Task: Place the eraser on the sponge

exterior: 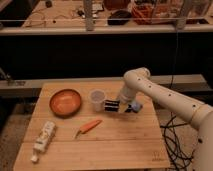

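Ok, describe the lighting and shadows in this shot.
Camera view: warm, even light on the wooden table; the space behind it is nearly black, while the shelf at the top is dimly lit. The tool, low over the table just beside the cup, reads as a pale shape. No strong glare on the bowl.
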